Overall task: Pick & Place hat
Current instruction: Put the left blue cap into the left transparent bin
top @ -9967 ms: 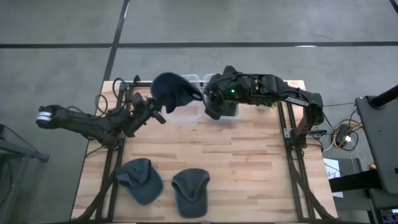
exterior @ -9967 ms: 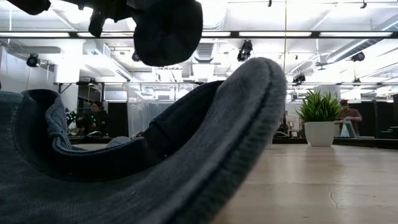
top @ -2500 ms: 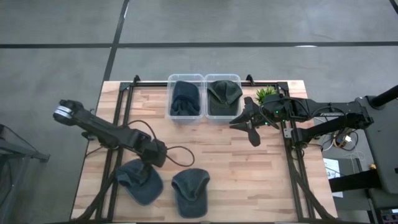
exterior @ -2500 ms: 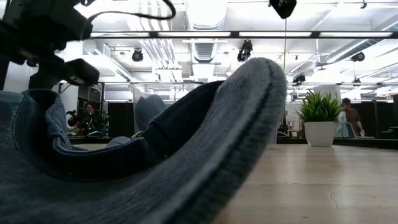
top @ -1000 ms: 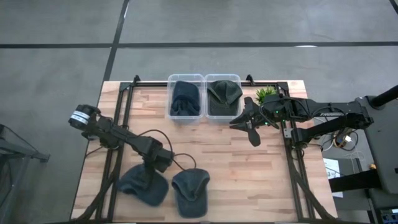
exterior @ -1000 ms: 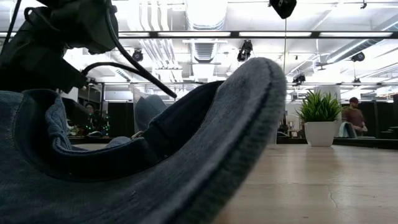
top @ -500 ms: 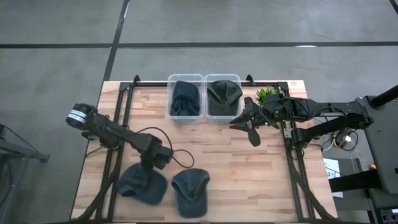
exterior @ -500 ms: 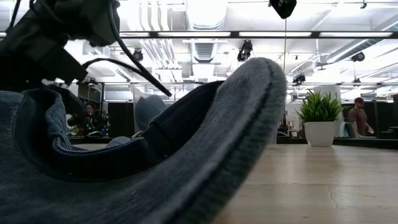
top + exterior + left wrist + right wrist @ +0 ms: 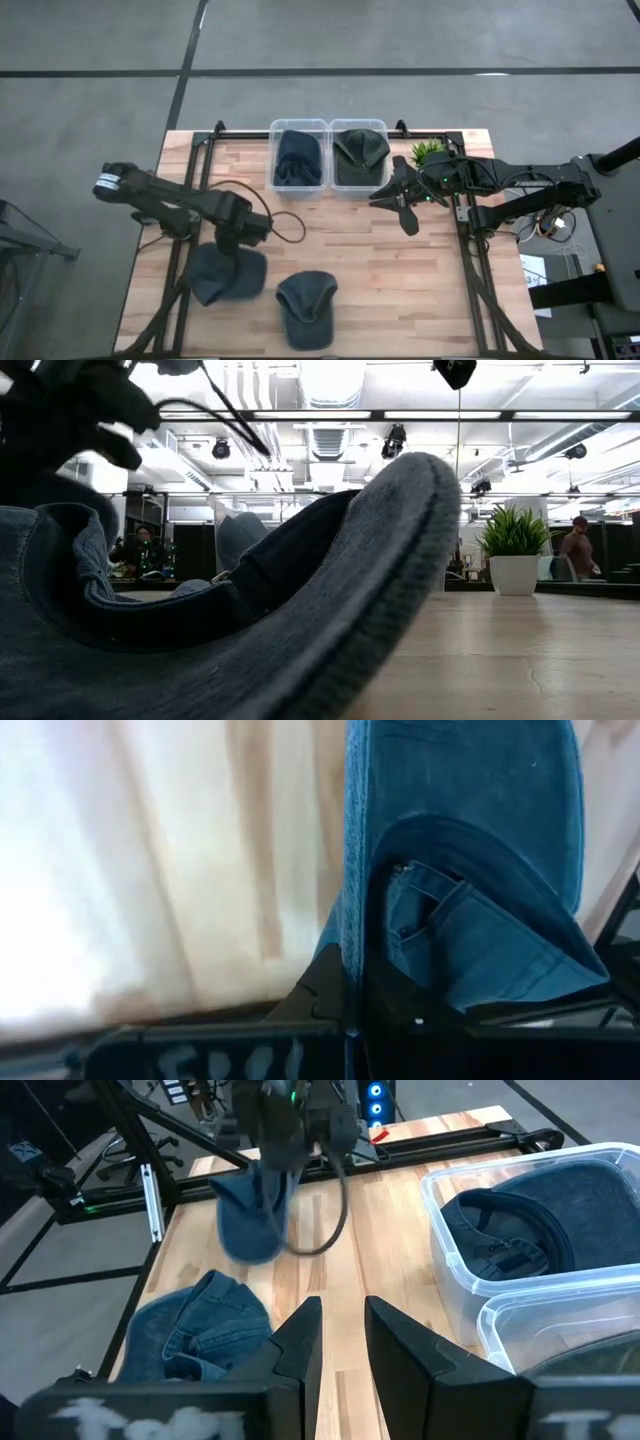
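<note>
left gripper (image 9: 236,243) is pinching hat (image 9: 226,272) near table's (image 9: 400,300) left edge | right gripper (image 9: 342,1342) is waiting part-open, empty | middle is lying bare

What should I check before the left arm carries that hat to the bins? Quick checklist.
1. left gripper shut on the held hat: ok.
2. Hat clear of the table: ok; the right wrist view shows it hanging.
3. Second hat undisturbed on the table: ok.
4. Room in the left bin: cannot tell, a hat already lies inside.
5. right gripper parked beside the right bin, empty: ok.
</note>
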Available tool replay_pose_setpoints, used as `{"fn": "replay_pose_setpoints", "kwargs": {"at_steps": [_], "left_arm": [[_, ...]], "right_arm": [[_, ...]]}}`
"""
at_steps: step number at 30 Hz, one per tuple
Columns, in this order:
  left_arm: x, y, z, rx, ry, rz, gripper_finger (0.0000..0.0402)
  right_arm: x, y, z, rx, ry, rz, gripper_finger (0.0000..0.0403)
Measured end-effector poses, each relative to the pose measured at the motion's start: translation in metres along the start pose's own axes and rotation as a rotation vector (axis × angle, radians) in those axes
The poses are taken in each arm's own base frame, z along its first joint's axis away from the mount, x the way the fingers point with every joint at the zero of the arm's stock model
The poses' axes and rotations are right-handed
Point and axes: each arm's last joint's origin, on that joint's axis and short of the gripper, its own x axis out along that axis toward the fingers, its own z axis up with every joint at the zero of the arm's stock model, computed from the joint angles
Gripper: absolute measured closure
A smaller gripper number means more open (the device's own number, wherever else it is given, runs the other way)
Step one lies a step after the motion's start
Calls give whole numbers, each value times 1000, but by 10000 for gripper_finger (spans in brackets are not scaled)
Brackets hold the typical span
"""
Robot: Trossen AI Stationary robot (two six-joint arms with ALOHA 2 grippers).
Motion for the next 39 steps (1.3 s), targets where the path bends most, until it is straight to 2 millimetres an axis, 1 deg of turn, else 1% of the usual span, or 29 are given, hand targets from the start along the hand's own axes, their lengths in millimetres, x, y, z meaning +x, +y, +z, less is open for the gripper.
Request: {"fn": "replay_pose_setpoints", "kwargs": {"at_steps": [5,10,13,16,20,23,27,31,36,39], "left_arm": [[-35,3,-7,-53,-43,64,393],[-77,7,-12,-139,-156,175,393],[-105,11,-13,-236,-300,209,394],[-135,14,-18,-363,-448,210,394],[-170,15,-25,-468,-658,192,394],[-191,18,-29,-536,-820,189,394],[-207,29,-26,-630,-997,188,394],[-212,48,-17,-716,-1091,184,394],[-212,81,-8,-846,-1145,200,394],[-210,106,-7,-939,-1181,153,394]], "right_arm": [[0,0,0,-4,0,0,330],[0,0,0,-52,3,-1,330],[0,0,0,-98,4,-1,330],[-4,0,0,-139,-6,-2,330],[-19,1,3,-205,-56,-1,330],[-35,1,3,-234,-99,-7,330],[-54,-3,-7,-230,-150,-19,330],[-67,-6,-25,-184,-218,-18,330],[-77,-10,-47,-120,-288,0,330],[-79,-12,-60,-99,-323,9,330]]}}
